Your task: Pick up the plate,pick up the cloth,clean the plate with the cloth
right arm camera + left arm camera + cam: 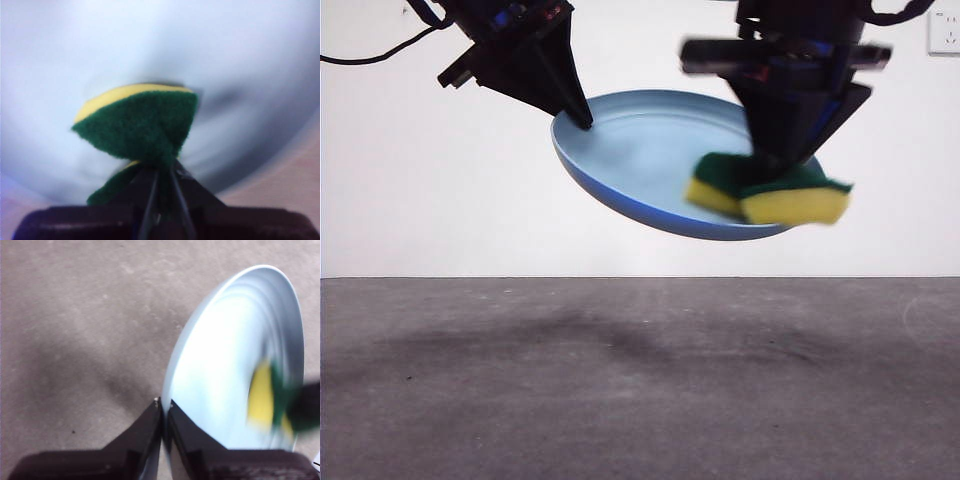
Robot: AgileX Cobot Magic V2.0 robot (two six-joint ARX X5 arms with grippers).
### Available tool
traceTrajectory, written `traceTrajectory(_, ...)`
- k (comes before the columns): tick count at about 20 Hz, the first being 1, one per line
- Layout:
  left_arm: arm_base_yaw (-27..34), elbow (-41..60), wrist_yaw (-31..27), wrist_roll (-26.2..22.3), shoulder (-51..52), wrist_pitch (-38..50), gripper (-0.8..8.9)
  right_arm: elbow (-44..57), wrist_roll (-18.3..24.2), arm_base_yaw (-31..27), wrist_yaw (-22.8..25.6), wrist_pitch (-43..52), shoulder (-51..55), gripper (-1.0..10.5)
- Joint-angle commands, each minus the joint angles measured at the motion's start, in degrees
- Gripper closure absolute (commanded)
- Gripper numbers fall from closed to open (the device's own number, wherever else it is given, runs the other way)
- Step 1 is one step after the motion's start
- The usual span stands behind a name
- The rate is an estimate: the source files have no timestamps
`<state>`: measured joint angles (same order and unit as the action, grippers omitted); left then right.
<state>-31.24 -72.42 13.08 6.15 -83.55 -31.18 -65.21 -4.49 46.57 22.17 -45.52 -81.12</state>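
The light-blue plate hangs tilted in the air above the table, its darker underside facing down. My left gripper is shut on the plate's rim at its left edge. The cloth, a yellow sponge with a green scouring layer, is pinched and folded in my right gripper. It presses against the plate's inner face near the right rim. In the left wrist view the cloth is a blurred yellow-green patch on the plate. The cloth fills the middle of the right wrist view.
The grey table lies bare below both arms, with soft shadows on it. A white wall stands behind, with a socket at the top right corner.
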Motion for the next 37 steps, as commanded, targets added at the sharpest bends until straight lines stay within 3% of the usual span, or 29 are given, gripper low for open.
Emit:
traceTrajectory(1,-0.2,-0.1,2.3,1.1,0.2,-0.3,8.22,0.5,0.1,-0.5,7.8,4.5,0.3,9.6)
traceTrajectory(3,-0.2,-0.1,2.3,0.4,0.2,-1.1,8.22,0.5,0.2,-0.7,9.7,10.5,0.6,9.6)
traceTrajectory(7,-0.2,-0.1,2.2,-0.7,0.2,-1.9,8.22,0.5,0.1,-1.5,7.8,22.7,0.6,9.6)
traceTrajectory(10,-0.2,-0.1,1.8,-2.0,0.2,-1.9,8.22,0.5,0.1,-1.6,0.7,30.6,0.6,9.6)
traceTrajectory(13,-0.2,-0.1,-2.6,-3.8,0.2,-2.1,8.22,0.5,0.1,-1.6,-4.5,33.6,1.3,9.6)
traceTrajectory(18,0.1,0.0,-13.1,-6.3,-1.0,-2.5,8.22,0.5,0.1,-1.5,-5.6,31.2,4.8,9.6)
traceTrajectory(27,8.5,0.1,-13.4,-6.4,-16.8,-1.4,8.22,0.5,0.1,-1.6,-5.3,13.2,18.1,9.6)
traceTrajectory(34,11.9,0.1,-13.4,-6.2,-24.0,-1.5,8.09,0.5,-0.6,-1.6,-5.2,11.1,21.6,9.6)
traceTrajectory(35,11.9,0.1,-13.4,-6.2,-24.0,-1.4,7.59,0.5,-0.7,-1.6,-5.2,11.1,21.5,9.6)
traceTrajectory(37,11.9,0.1,-12.4,-5.9,-23.9,-1.1,5.55,0.5,-1.2,-1.6,-5.2,11.1,21.0,9.6)
